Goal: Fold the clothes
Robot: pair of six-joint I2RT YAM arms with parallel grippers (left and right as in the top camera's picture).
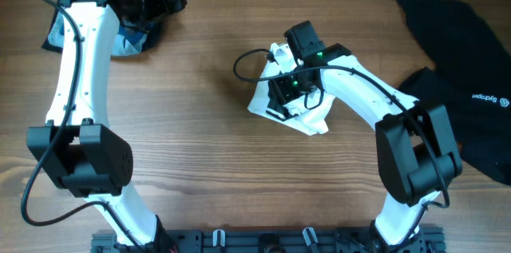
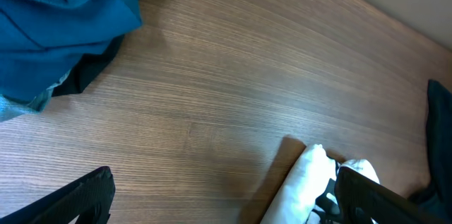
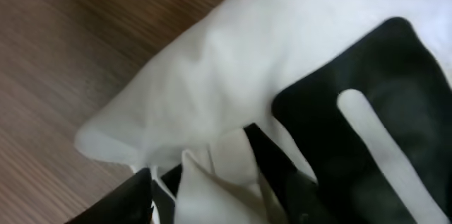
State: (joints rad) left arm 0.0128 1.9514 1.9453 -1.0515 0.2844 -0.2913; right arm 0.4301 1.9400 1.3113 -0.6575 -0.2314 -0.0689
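The white T-shirt (image 1: 260,100) lies crumpled in a small heap at the middle of the wooden table. Its black print shows in the right wrist view (image 3: 367,111), amid white folds (image 3: 212,75). My right gripper (image 1: 285,97) is down on the heap, and its fingers (image 3: 212,199) are closing on a bunch of white fabric. My left gripper (image 1: 148,4) is at the far left of the table, over a pile of other clothes. It is open and empty (image 2: 226,210). The T-shirt's edge shows in the left wrist view (image 2: 304,181).
A blue shirt (image 2: 63,26) with dark cloth under it lies at the back left (image 1: 128,41). A large black garment (image 1: 455,45) with a small pale logo covers the right side. Bare wood lies between them.
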